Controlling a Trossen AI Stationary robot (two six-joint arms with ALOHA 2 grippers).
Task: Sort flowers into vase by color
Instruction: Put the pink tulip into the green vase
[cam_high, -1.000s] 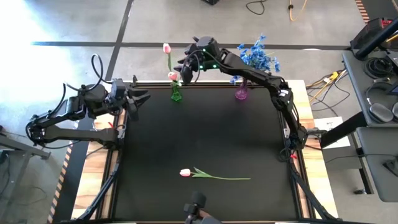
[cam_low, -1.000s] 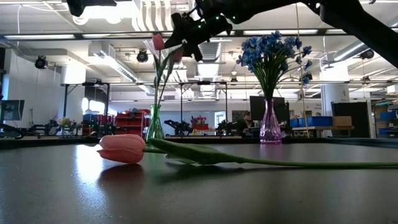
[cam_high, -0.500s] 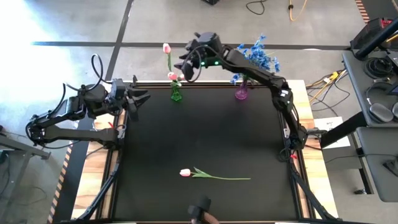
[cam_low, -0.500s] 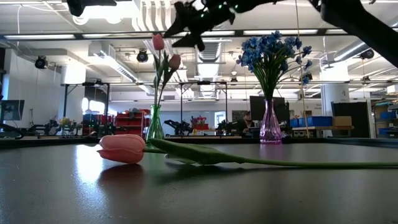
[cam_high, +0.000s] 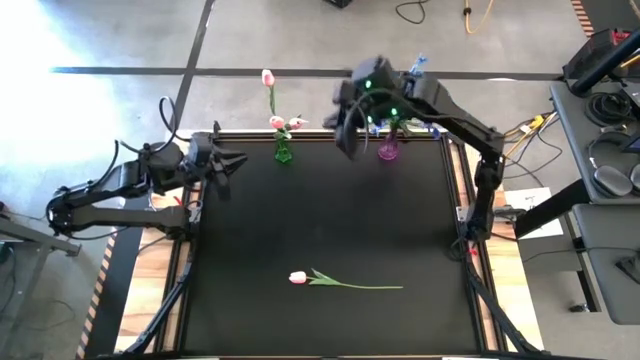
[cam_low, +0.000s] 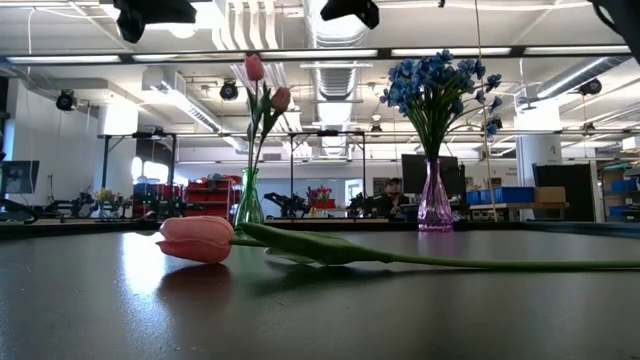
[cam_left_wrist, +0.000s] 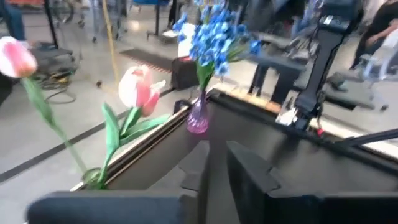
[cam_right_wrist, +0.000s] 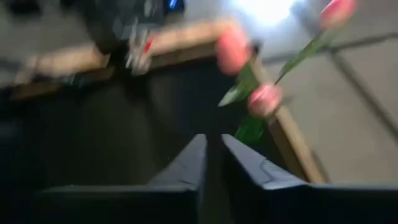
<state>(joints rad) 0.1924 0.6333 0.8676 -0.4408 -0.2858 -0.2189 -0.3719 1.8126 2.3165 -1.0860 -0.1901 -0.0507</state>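
A pink tulip (cam_high: 298, 277) lies flat on the black table (cam_high: 330, 220), its stem (cam_high: 365, 287) pointing toward the right edge. At the far edge a green vase (cam_high: 283, 152) holds pink tulips (cam_low: 255, 67) upright by their stems. A purple vase (cam_low: 433, 205) holds blue flowers (cam_low: 435, 85). My right gripper (cam_high: 345, 143) hangs shut and high between the two vases, holding nothing. My left gripper (cam_high: 232, 160) is shut at the far left of the table, also holding nothing. In its wrist view my left gripper (cam_left_wrist: 216, 174) faces both vases.
The right arm (cam_high: 440, 100) reaches over the purple vase and hides part of the blue flowers from above. The middle of the table between the vases and the lying tulip is bare black surface. Beyond the far edge there is grey floor.
My right gripper has drawn away from the tulips in the green vase, going up and toward the table's right and near side, and its spread fingers have come together. The tulips stay upright in the vase. My left gripper's fingers have shut in place.
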